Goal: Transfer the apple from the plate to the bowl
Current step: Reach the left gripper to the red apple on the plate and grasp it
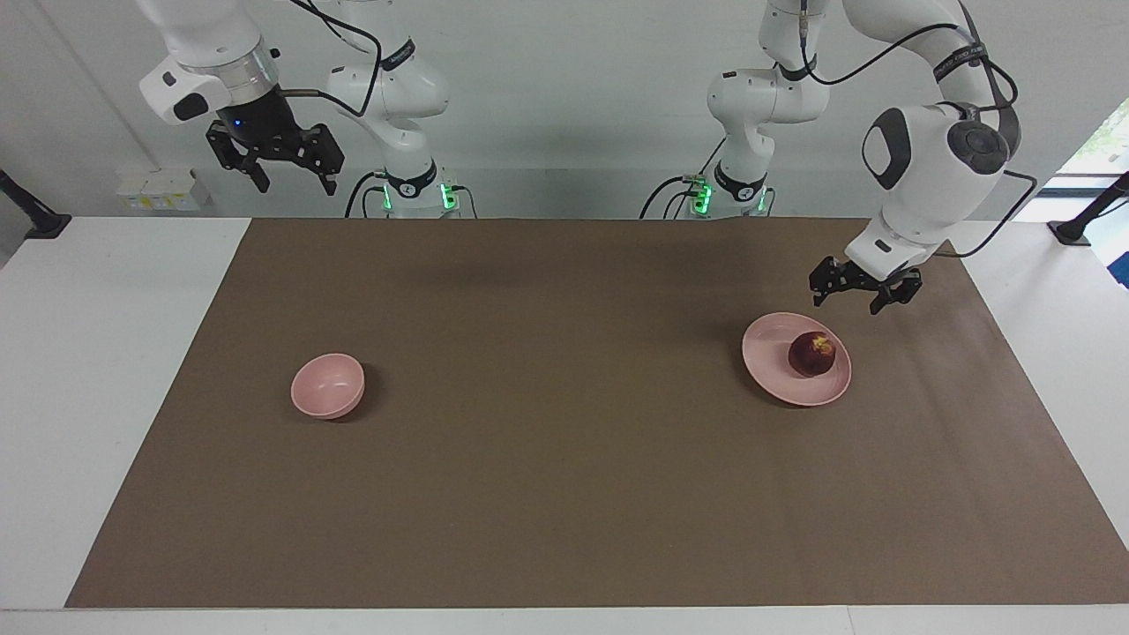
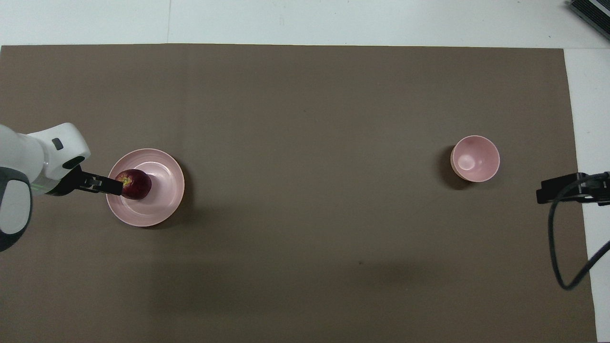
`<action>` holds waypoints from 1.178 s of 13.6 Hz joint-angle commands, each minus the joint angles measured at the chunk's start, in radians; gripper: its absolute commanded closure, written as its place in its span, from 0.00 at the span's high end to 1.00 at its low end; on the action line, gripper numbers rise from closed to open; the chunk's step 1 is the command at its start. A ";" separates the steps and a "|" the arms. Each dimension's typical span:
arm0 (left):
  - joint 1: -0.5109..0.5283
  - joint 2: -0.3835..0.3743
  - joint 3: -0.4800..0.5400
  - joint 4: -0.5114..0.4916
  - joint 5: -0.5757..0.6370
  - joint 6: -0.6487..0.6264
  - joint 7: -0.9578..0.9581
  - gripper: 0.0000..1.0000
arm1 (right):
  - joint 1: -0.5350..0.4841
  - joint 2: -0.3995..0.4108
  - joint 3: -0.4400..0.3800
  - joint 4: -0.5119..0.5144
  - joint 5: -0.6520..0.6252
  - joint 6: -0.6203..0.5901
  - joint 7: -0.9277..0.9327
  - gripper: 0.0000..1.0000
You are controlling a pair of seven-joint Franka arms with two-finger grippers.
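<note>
The dark red apple (image 1: 812, 354) lies on the flat pink plate (image 1: 766, 354), toward the left arm's end of the table. My left gripper (image 1: 849, 302) is open and empty. It hangs in the air just over the plate's rim, on the side toward the robots, apart from the apple. In the overhead view the left gripper (image 2: 108, 184) overlaps the edge of the apple (image 2: 136, 185) on the plate (image 2: 164, 193). The small pink bowl (image 1: 328, 385) (image 2: 475, 158) stands empty toward the right arm's end. My right gripper (image 1: 296, 185) (image 2: 543, 194) is open and empty and waits high up.
A brown mat (image 1: 564, 459) covers most of the white table (image 1: 97, 353). A black cable (image 2: 555, 247) hangs from the right arm over the mat's edge. Small white boxes (image 1: 163, 190) stand off the table near the right arm.
</note>
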 commanded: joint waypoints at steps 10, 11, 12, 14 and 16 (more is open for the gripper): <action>-0.010 0.105 -0.006 -0.137 -0.049 0.315 0.061 1.00 | -0.022 -0.028 0.002 -0.030 0.021 -0.015 -0.042 1.00; -0.010 0.105 -0.006 -0.148 -0.049 0.326 0.061 1.00 | -0.020 -0.032 0.002 -0.031 0.022 -0.012 -0.041 1.00; -0.010 0.110 -0.007 -0.161 -0.049 0.340 0.063 1.00 | -0.020 -0.032 0.002 -0.031 0.021 -0.011 -0.041 1.00; -0.010 0.113 -0.007 -0.165 -0.049 0.363 0.061 1.00 | -0.020 -0.032 0.002 -0.031 0.021 -0.009 -0.041 1.00; -0.010 0.113 -0.007 -0.166 -0.049 0.363 0.063 1.00 | -0.022 -0.032 0.002 -0.031 0.021 -0.014 -0.042 1.00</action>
